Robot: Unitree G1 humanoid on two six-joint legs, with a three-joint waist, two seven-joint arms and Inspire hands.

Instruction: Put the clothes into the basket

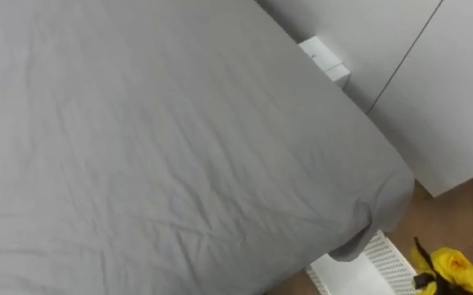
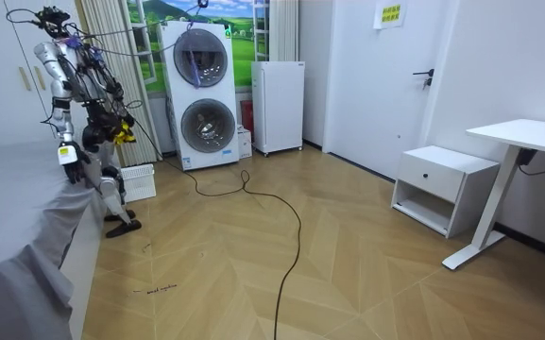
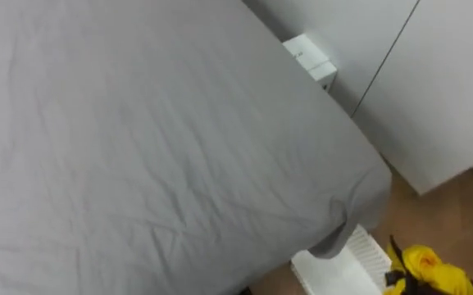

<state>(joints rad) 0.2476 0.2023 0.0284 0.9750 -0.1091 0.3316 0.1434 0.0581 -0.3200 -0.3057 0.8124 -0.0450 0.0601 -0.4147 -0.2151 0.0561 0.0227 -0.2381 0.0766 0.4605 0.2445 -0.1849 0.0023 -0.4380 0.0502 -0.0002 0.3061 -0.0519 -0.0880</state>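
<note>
A yellow garment (image 1: pixel 453 266) hangs bunched at the lower right of the eye views, above the wooden floor. My right hand (image 1: pixel 424 283) is shut on it; only dark parts of the hand show beside the cloth. Just left of it stands the white slatted basket (image 1: pixel 386 260), at the foot corner of the bed, partly under the overhanging sheet. In the room view I stand at the bed's corner, the yellow garment (image 2: pixel 121 135) at my right side above the basket (image 2: pixel 138 182). My left hand (image 2: pixel 67 151) hangs low over the bed's edge.
The grey sheeted bed (image 1: pixel 179 147) takes up most of the eye views. White wardrobe doors (image 1: pixel 449 98) and a small white box (image 1: pixel 326 59) lie beyond it. Stacked washing machines (image 2: pixel 203 94) and a white cabinet (image 2: pixel 278 106) stand behind the basket.
</note>
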